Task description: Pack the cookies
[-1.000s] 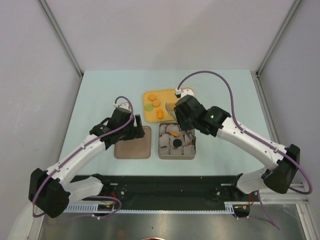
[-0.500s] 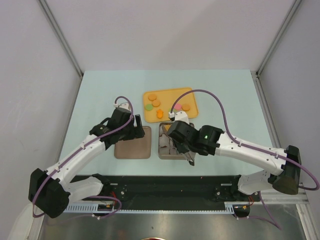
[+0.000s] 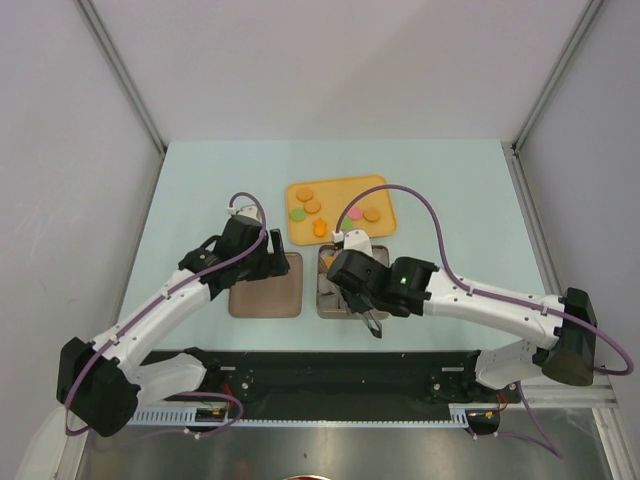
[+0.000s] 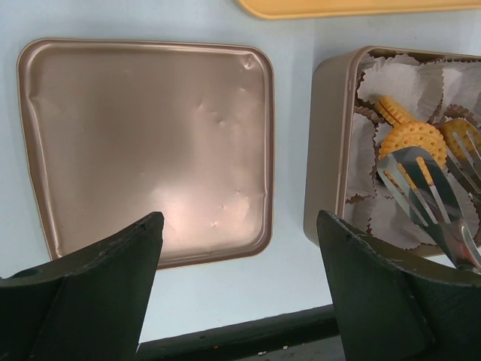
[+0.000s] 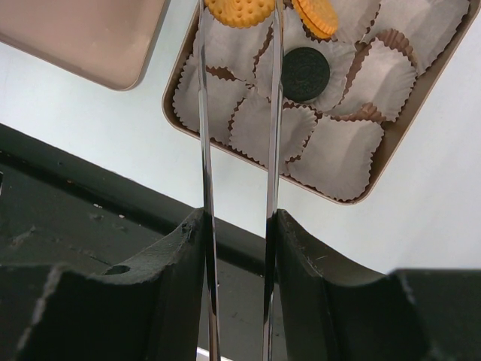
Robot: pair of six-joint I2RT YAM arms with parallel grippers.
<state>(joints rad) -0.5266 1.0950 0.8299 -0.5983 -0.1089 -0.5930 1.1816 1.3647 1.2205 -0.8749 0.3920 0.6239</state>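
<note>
A tin box (image 3: 326,292) lined with white paper cups holds a black cookie (image 5: 304,74) and orange cookies (image 5: 317,15). My right gripper (image 5: 237,218) is shut on metal tongs (image 5: 204,135) above the tin; it also shows in the top view (image 3: 370,318). The tong tips bracket an orange cookie (image 5: 239,9) over the far cups, also seen in the left wrist view (image 4: 412,141). Several more cookies (image 3: 305,194) lie on an orange tray (image 3: 340,183). My left gripper (image 4: 239,226) is open and empty, near the lid's far edge.
The tin's bronze lid (image 4: 146,143) lies flat to the left of the tin (image 4: 328,150). A black rail (image 3: 320,370) runs along the table's near edge. Grey walls enclose the table on three sides.
My right gripper has carried the tongs from the orange tray back toward the near side, over the tin. The left arm has not moved.
</note>
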